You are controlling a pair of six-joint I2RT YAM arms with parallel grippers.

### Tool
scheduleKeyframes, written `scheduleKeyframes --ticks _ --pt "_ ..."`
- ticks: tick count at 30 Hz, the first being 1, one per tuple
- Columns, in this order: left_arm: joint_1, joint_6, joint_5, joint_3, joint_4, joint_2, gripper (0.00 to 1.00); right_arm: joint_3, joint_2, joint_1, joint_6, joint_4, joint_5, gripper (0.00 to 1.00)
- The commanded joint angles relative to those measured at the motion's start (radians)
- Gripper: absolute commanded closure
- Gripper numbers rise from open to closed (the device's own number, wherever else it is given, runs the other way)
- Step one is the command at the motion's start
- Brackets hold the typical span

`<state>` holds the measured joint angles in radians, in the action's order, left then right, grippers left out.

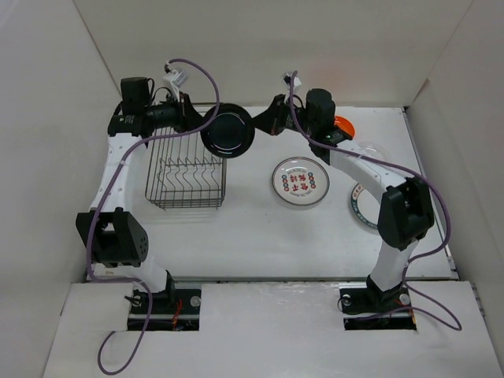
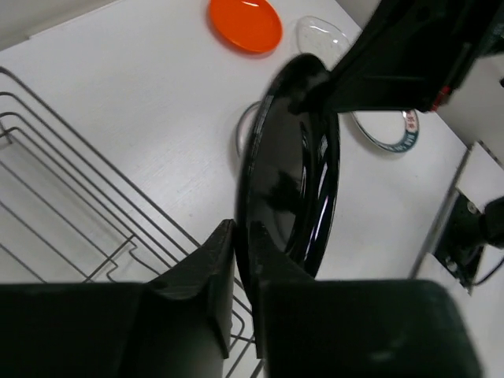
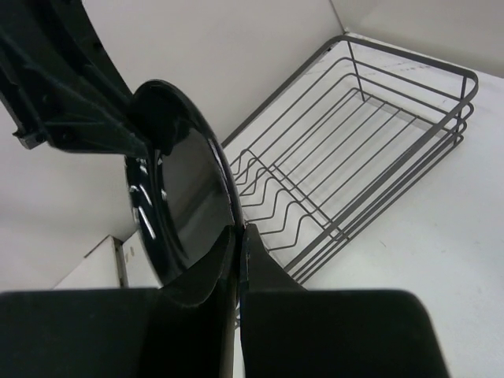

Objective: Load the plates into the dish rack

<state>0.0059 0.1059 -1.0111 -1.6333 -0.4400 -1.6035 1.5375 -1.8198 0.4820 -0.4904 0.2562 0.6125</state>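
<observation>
Handover at upper centre: the left fingers [image 2: 211, 272] and right fingers [image 3: 266, 277] both clamp the black plate [image 1: 227, 131] above the rack [image 1: 186, 179], so the right should release first.

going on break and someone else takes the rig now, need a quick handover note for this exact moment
Left hand: shut on the rim of the black plate.
Right hand: shut on the opposite rim.
The plate hangs in the air between both hands, by the far right corner of the dish rack.
On the table: orange plate, clear glass plate, white plate with red characters, green-rimmed white plate partly under the right arm.
Done: no plate is in the rack yet.
Left: probably one hand lets go and the other slots the black plate in, then the other four.
</observation>
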Motion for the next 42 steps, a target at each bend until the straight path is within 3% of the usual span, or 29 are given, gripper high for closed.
scheduleKeyframes --ticks 1,6,8,9,10,11,13,14,17,18,22,26,32,35,42 --pt "0.000 0.012 -0.055 -0.039 -0.009 0.022 1.00 0.026 0.024 0.018 -0.020 0.107 0.013 1.00" --pt "0.000 -0.008 0.011 -0.048 -0.009 0.043 1.00 0.058 0.002 0.036 -0.020 0.107 0.013 1.00" --pt "0.000 -0.008 0.049 -0.020 -0.009 0.079 1.00 0.058 0.002 0.036 -0.020 0.107 0.003 0.90" --pt "0.009 0.008 0.061 -0.011 -0.020 0.089 1.00 0.058 0.002 0.036 -0.020 0.107 -0.011 0.82" --pt "0.034 0.029 0.086 -0.011 -0.040 0.099 1.00 0.044 0.002 0.036 -0.020 0.107 -0.026 0.37" --pt "0.034 0.038 0.086 -0.001 -0.040 0.115 1.00 0.033 0.002 0.036 -0.020 0.095 -0.026 0.24" --pt "0.101 0.047 0.086 0.009 -0.054 0.134 1.00 0.015 0.013 0.027 -0.020 0.084 -0.048 0.15" --pt "0.129 0.057 0.095 0.009 -0.066 0.134 1.00 -0.002 0.023 0.018 -0.020 0.084 -0.063 0.00" --pt "0.230 0.057 0.188 0.018 -0.066 0.183 1.00 -0.020 0.053 0.018 0.027 -0.006 -0.146 0.00" --pt "0.241 0.057 0.338 0.030 -0.066 0.215 1.00 -0.020 0.069 0.018 0.044 -0.046 -0.184 0.00" --pt "0.255 0.064 0.662 0.117 -0.043 0.309 1.00 -0.011 0.125 0.047 0.107 -0.245 -0.472 0.00" --pt "0.266 0.129 0.828 0.220 0.000 0.364 1.00 0.010 0.151 0.096 0.131 -0.415 -0.640 0.00" --pt "0.266 0.089 1.046 0.282 0.044 0.378 1.00 0.010 0.209 0.132 0.141 -0.532 -0.698 0.00" --pt "0.266 0.063 1.074 0.282 0.044 0.335 1.00 -0.002 0.237 0.141 0.141 -0.545 -0.709 0.00" --pt "0.266 0.028 0.997 0.225 -0.002 0.274 1.00 -0.020 0.247 0.141 0.141 -0.554 -0.735 0.00"
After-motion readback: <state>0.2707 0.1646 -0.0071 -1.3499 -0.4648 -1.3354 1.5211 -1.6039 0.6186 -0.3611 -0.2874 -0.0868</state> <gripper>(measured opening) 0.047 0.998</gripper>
